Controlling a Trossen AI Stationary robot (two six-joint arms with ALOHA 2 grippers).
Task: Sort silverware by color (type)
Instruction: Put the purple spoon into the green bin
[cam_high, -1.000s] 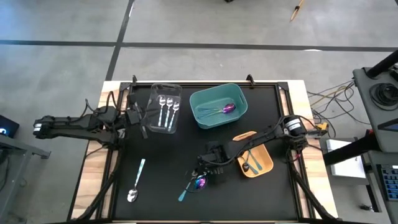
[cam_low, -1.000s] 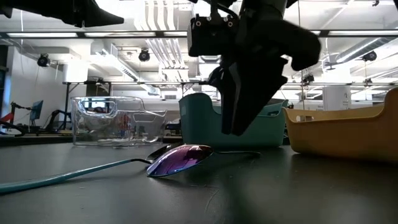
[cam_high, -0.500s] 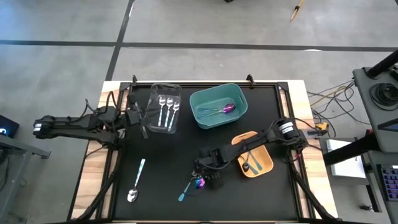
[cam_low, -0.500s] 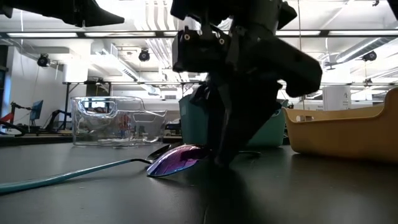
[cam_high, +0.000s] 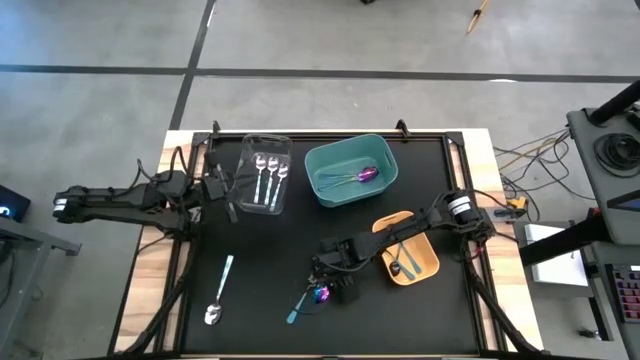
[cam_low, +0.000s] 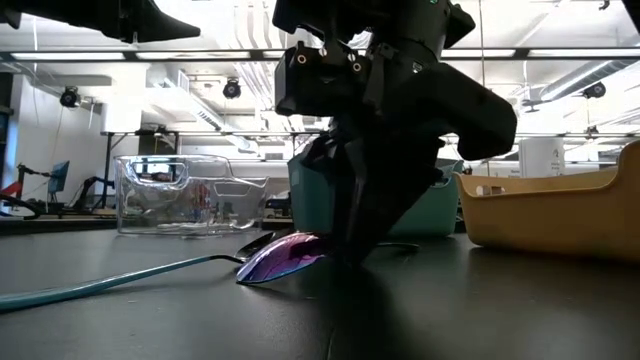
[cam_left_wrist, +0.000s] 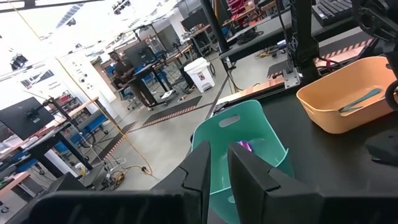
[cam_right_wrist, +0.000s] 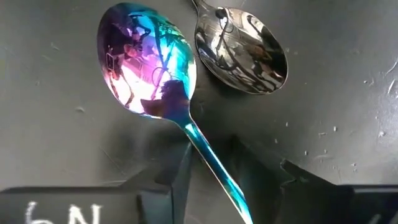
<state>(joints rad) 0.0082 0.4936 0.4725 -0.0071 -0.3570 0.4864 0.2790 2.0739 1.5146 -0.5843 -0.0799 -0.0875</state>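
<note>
R gripper (cam_high: 322, 288) dropped from hover to tabletop, fingers narrowing astride iridescent spoon (cam_right_wrist: 149, 65) handle, bowl just ahead; not lifted yet. Dark spoon (cam_right_wrist: 244, 45) alongside. Grasp imminent. L gripper (cam_high: 232, 196) parked, narrow.

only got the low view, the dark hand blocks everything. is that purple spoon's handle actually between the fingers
Observer: Yes. In the right wrist view the purple spoon has its handle running between the right hand's fingers, with a gap on each side, so it is not pinched yet.
Operator: anything close enough to get caught too
Observer: A teal-handled spoon lies with its bowl close beside the purple bowl, ahead of the fingertips and not between them.
Operator: where does purple go
Observer: From above, the teal bin already holds another purple utensil.
</note>
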